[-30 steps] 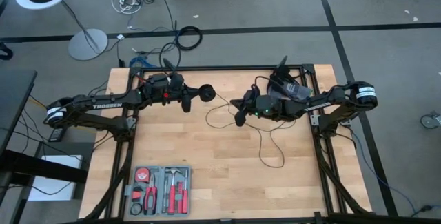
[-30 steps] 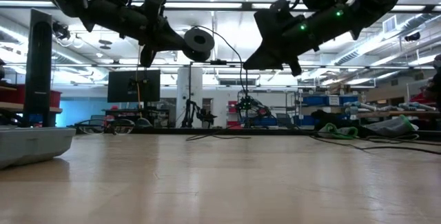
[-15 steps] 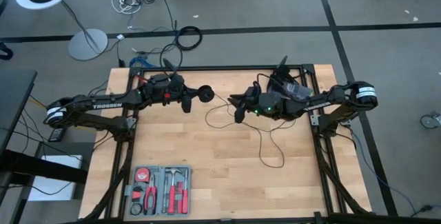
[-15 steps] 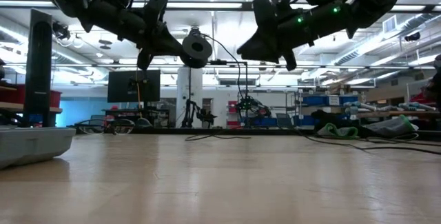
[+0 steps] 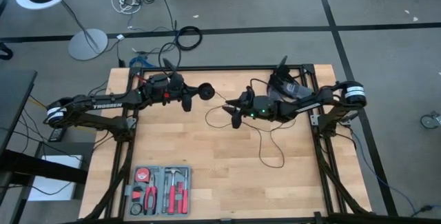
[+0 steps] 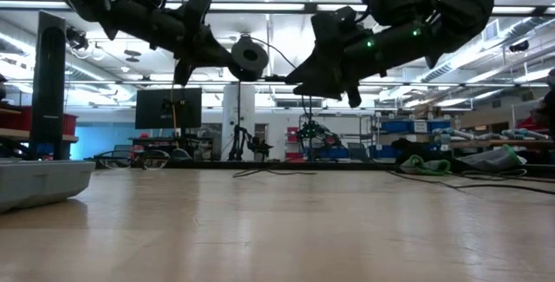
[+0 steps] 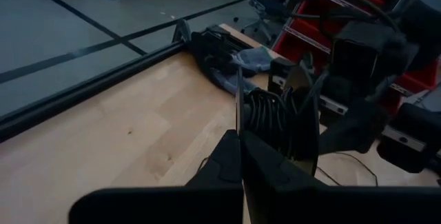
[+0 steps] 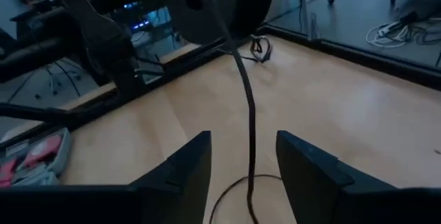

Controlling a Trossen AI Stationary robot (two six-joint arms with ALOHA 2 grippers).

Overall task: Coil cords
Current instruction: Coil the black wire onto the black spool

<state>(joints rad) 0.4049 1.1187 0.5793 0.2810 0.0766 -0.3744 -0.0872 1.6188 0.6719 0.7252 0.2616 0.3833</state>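
Both arms hang above the wooden table, meeting near its middle toward the far edge. The left gripper is clamped tight, its two dark fingers pressed flat together on a thin upright edge of the puck, the round black disc at the end of the cord. In the low view the puck sits well clear of the tabletop, just off the left gripper's tip, and the thin cord arcs from it across to the right arm. The right gripper is just beside the puck, on its right, with its fingers parted and nothing gripped between them; in the right wrist view the cord drops through the gap between them, touching neither, and curls onto the wood below. From the high view the remaining cord trails from under the right gripper in loose thin loops over the table, reaching toward the near edge, well apart from the tool tray at the near left corner. A bundle of dark cloth and cable lies under the right arm by the far right edge.
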